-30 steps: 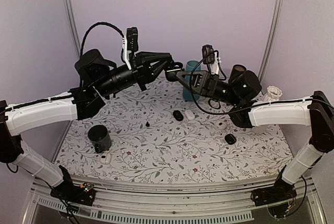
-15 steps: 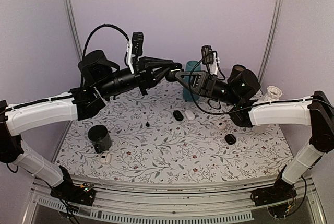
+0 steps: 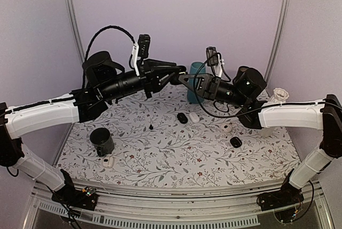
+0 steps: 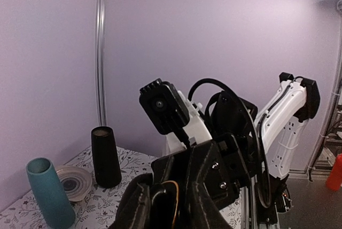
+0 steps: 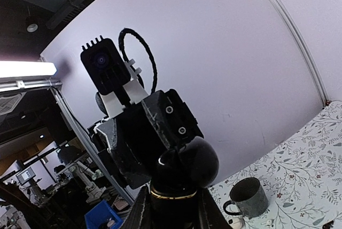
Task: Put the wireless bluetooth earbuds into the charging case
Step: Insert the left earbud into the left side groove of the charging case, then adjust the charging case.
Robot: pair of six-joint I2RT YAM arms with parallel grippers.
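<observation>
We count two arms (image 3: 48, 112) (image 3: 288, 116), one black charging case (image 3: 177, 77) at upper centre, three white pods (image 3: 109, 162) (image 3: 194, 117) (image 3: 227, 128), two black oval pods (image 3: 183, 117) (image 3: 235, 142), one tiny black earbud (image 3: 152, 127), one black mug (image 3: 101, 141) lower left, one teal vase (image 4: 49, 191), one tall black cup (image 4: 106, 157), one plate (image 4: 74, 180).

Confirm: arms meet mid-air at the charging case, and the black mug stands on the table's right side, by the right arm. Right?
No. The black mug stands on the left side of the table, by the left arm, as the top external view shows. The arms do meet mid-air at the charging case.
</observation>
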